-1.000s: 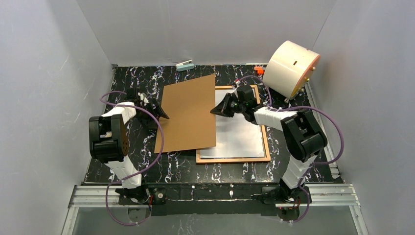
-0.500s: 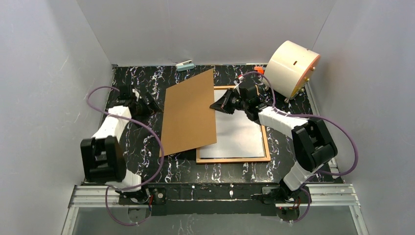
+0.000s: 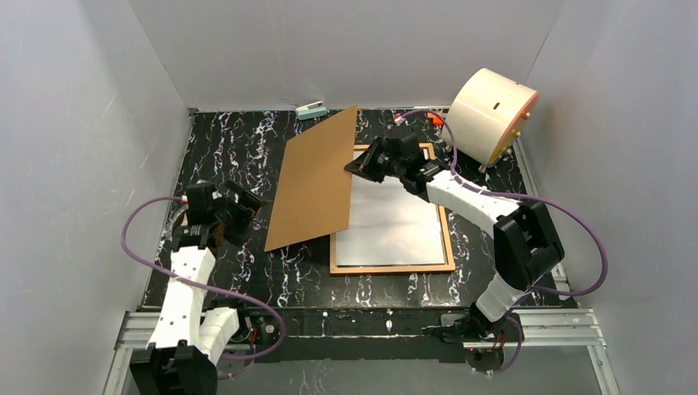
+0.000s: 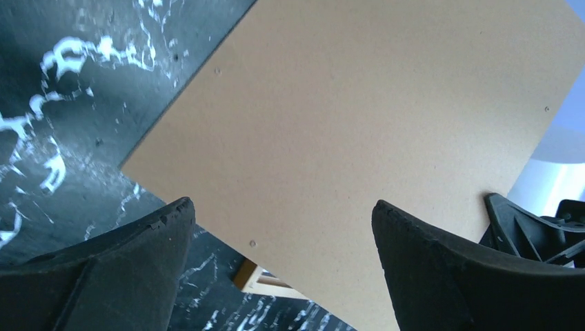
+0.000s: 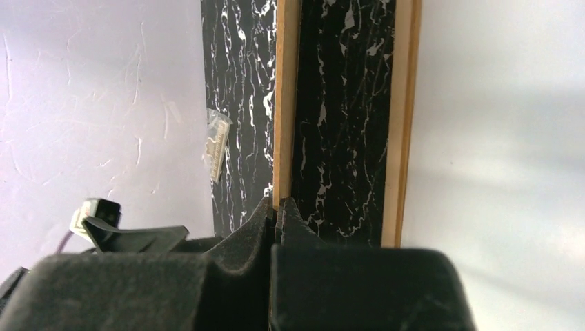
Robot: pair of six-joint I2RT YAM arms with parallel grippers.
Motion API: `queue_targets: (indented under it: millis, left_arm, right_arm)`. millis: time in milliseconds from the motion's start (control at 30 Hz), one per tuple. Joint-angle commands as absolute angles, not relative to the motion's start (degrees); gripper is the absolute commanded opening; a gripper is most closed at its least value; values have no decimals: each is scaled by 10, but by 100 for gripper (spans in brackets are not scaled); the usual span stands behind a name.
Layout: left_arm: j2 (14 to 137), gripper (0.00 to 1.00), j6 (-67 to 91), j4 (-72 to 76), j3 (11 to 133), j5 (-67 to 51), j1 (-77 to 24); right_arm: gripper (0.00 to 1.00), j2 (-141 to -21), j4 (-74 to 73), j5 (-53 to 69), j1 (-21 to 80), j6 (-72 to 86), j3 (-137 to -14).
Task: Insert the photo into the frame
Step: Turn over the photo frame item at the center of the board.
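The photo point(image 3: 395, 222) is lying white side up inside the frame point(image 3: 392, 268). The frame is sitting flat on the worktop point(image 3: 247, 156), right of centre, with its long sides running near to far. The print looks to be seated, so what you are handling is the brown backing board point(image 3: 317, 177).

Your right hand point(image 3: 354, 167) is pinching the board's right edge near its middle, fingers pressed tight on the thin edge. It is holding that side lifted above the frame's left rail, while the board's near-left corner appears to be resting on the worktop. The board's long axis is running the same way as the frame's, just left of it.

Your left hand point(image 3: 245, 210) is hanging spread wide and empty, well apart at the near left, facing the board. The right arm is the nearer one, so I judge the coming move to be swinging the board rightward and down over the photo, squaring its edges to the frame's opening.
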State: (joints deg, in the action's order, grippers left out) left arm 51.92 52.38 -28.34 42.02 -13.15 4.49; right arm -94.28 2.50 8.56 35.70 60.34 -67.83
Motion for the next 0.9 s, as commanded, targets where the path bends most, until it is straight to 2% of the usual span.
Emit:
queue_targets:
  millis: [0,133,367,667,867]
  left_arm:
    - [466,98,628,-315,369,-181,44]
    - [436,98,715,-280,333,-230,43]
    - [467,98,805,-189,301,-307,40]
    - [492,98,834,-185,290,-299,8]
    - [505,98,868,-131,274,-299,-15]
  right_arm:
    - [1,-951,17,24,376,616,-736]
    - [1,-957,-20,-18,394,625,-752]
    - [1,-980,-53,-59,415,651,-773]
    - [1,-994,-44,-58,420,686,-783]
    - [1,-990,-48,-44,423,694,-789]
